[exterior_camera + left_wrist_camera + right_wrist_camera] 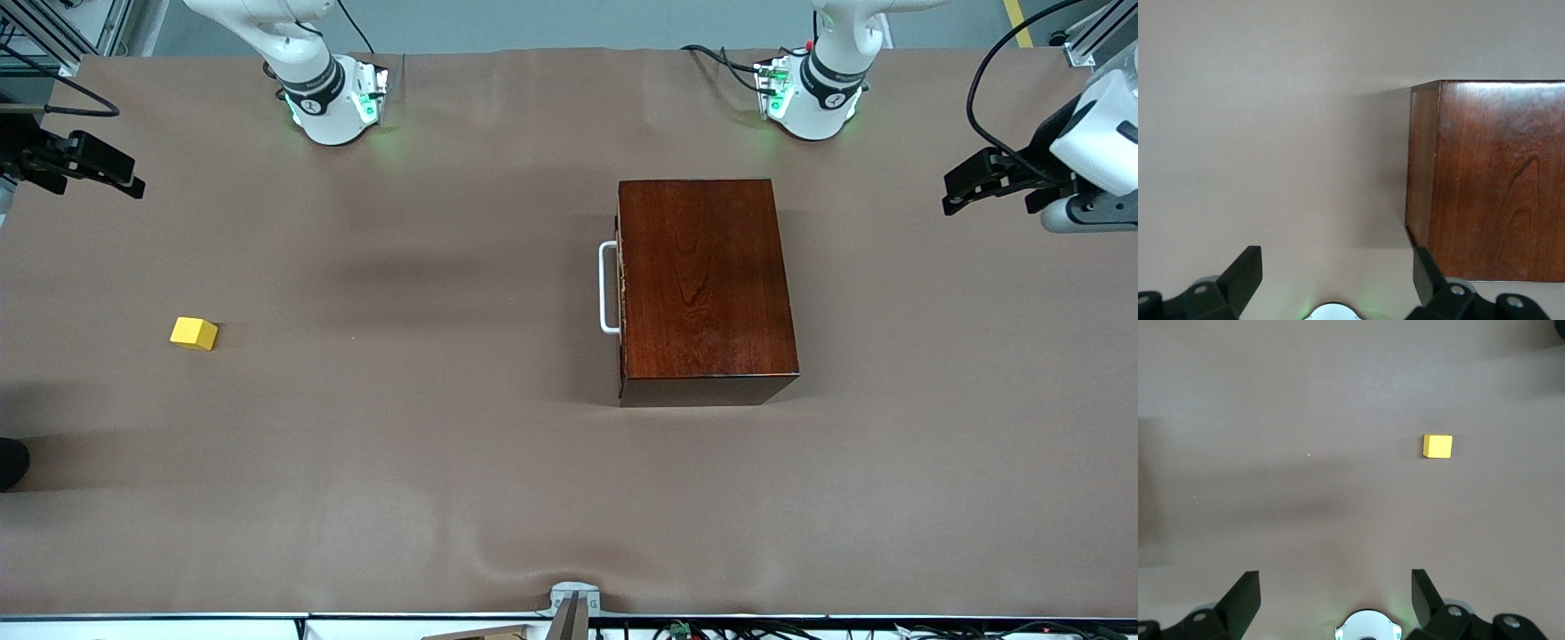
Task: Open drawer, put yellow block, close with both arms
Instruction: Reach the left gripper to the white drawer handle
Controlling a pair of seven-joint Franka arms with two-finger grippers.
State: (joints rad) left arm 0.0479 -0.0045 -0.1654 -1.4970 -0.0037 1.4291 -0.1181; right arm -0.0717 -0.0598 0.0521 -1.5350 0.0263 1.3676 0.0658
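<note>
Front view. The dark wooden box point(705, 289) stands on the brown desk point(444, 462) toward the left arm's end. Its drawer point(620, 293) is fully shut, and the white handle point(608, 287) faces the right arm's end of the desk. The yellow block point(194, 333) lies well apart from the box, toward the right arm's end and slightly nearer the front camera than the handle. The right gripper point(116, 176) hangs over the desk edge at the right arm's end. The left gripper point(965, 188) hangs over the desk at the left arm's end. Neither touches anything.

Left wrist view. The left gripper point(1337, 270) has its jaws spread wide and empty. A corner of the box point(1491, 180) shows past them; neither the handle nor the drawer front appears here.

Right wrist view. The right gripper point(1335, 590) likewise has its jaws parted with nothing between them. The yellow block point(1437, 446) sits alone on the bare desk ahead of them.

Judged stage: no step is begun, since the drawer is closed and the block lies outside it. Opening comes first. This calls for one gripper to descend to the handle, close its jaws across the bar and pull toward the right arm's end, probably with the other arm bracing the box against sliding.
</note>
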